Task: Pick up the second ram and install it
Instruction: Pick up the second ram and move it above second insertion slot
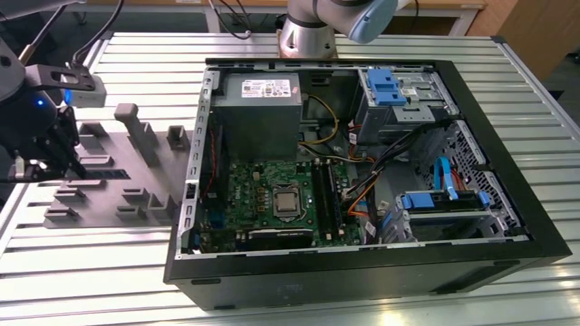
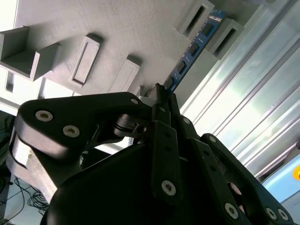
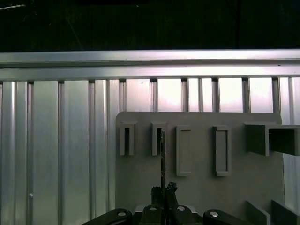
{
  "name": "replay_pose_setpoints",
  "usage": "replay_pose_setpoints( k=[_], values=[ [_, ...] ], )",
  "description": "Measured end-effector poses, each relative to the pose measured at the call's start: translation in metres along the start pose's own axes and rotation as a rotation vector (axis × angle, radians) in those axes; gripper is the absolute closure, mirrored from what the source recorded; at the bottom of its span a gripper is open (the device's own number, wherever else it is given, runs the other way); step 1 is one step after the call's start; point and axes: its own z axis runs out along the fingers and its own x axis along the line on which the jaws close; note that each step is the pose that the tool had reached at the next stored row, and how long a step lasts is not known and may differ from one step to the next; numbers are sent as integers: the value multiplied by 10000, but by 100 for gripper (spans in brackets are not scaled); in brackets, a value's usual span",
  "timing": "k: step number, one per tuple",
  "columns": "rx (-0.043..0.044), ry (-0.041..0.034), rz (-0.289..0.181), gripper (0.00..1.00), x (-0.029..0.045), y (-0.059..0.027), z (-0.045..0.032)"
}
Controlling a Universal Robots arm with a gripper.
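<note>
Gripper (image 2: 161,92) jaws pinched together on near end of second ram (image 2: 192,49). In first wrist view, stick (image 3: 162,159) seen edge-on, far end at slotted holder. Holder sits by edge of grey fixture tray (image 2: 117,28) bordering ribbed tabletop (image 1: 91,272). Tray toward exterior view's left tabletop edge; open computer case (image 1: 363,275) beside it.

Open PC case (image 1: 363,280) on slatted table (image 1: 534,88); grey fixture tray (image 1: 104,197) beside it.
</note>
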Motion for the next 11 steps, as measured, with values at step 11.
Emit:
replay_pose_setpoints(
  k=[11],
  values=[
    [0, 0, 0, 86, -1, 1, -35]
  ],
)
